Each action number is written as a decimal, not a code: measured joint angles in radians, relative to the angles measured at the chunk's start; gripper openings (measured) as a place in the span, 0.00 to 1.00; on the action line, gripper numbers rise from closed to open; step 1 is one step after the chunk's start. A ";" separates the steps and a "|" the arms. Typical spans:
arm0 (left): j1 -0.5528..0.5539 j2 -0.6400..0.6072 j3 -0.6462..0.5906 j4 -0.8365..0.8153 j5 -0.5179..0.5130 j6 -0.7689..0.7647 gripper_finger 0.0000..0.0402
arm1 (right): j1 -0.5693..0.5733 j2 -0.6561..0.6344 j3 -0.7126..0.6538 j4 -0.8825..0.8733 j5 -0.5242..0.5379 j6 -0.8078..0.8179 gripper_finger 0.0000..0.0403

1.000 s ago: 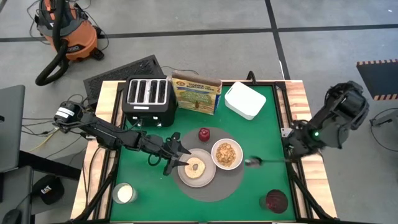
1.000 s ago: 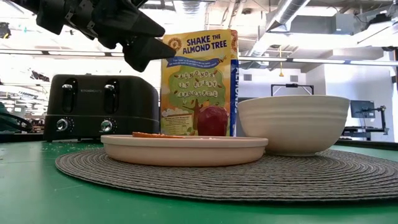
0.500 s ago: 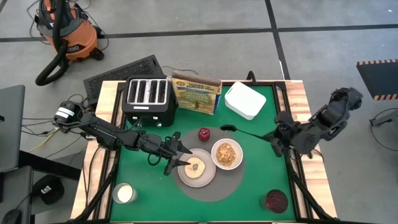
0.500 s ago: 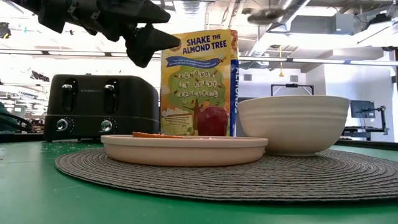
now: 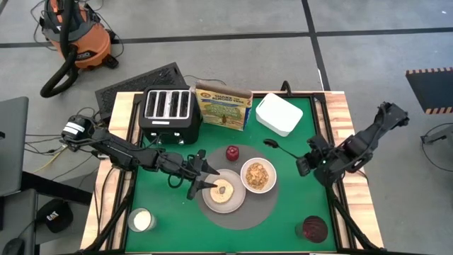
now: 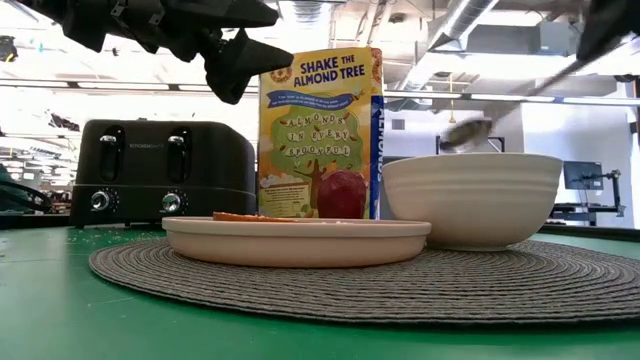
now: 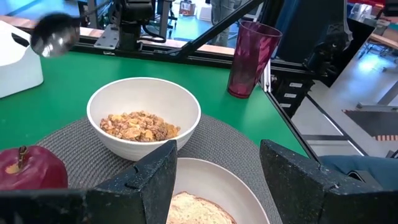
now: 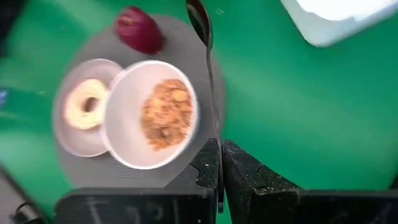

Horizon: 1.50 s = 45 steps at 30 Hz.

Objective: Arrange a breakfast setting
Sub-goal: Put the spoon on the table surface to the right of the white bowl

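A pale plate (image 5: 212, 200) with a round toasted bread piece (image 5: 224, 190) and a white bowl (image 5: 258, 176) of brown cereal (image 7: 140, 126) sit on a round grey placemat (image 5: 244, 214). A dark-red fruit (image 5: 232, 153) rests on the mat's far edge. My left gripper (image 5: 205, 180) hovers open over the plate's left rim, its fingers either side of the bread (image 7: 199, 208). My right gripper (image 5: 306, 164) is right of the bowl, shut on a metal spoon (image 5: 277, 147). The spoon's head (image 6: 468, 133) hangs in the air behind the bowl (image 6: 470, 200). My right gripper pinches the spoon's handle (image 8: 216, 163) near its free end between its two fingers. The fingers come from the table's right, along the handle. The spoon is lifted clear of the table, its head (image 8: 199, 15) pointing toward the far left and slanting a little down.
A black toaster (image 5: 168, 113), a cereal box (image 5: 224, 105) and a white lidded container (image 5: 279, 113) stand along the far edge. A dark-red cup (image 5: 313, 229) is at the near right, and a glass of milk (image 5: 141, 219) at the near left.
My right gripper has gone toward the table's left and far side and has turned. The spoon was held up high right of the bowl; it has been lowered and now hangs lower, beyond the bowl's far right. My left gripper has stayed over the plate.
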 joint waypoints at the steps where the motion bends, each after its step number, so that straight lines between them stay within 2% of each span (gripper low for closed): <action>1: 0.000 0.000 0.000 0.000 0.000 0.000 0.53 | 0.000 -0.001 -0.015 -0.005 -0.015 0.025 0.09; 9: 0.000 0.000 0.000 -0.001 -0.003 0.000 0.53 | 0.000 0.019 -0.137 -0.006 -0.114 0.128 0.09; 16: 0.000 0.000 0.000 -0.001 -0.003 0.001 0.53 | -0.001 0.091 -0.217 0.037 -0.226 0.113 0.09; 21: 0.000 0.000 0.000 -0.001 -0.003 0.001 0.53 | -0.002 0.153 -0.260 0.129 -0.302 0.071 0.09; 30: 0.000 0.000 0.000 -0.001 -0.003 0.002 0.53 | -0.011 0.265 -0.269 0.258 -0.400 0.076 0.09; 36: 0.000 0.000 0.000 -0.001 -0.003 0.004 0.53 | -0.050 0.326 -0.269 0.322 -0.415 0.082 0.09; 45: 0.000 0.000 0.000 -0.002 -0.003 0.004 0.53 | -0.064 0.431 -0.268 0.419 -0.407 0.196 0.09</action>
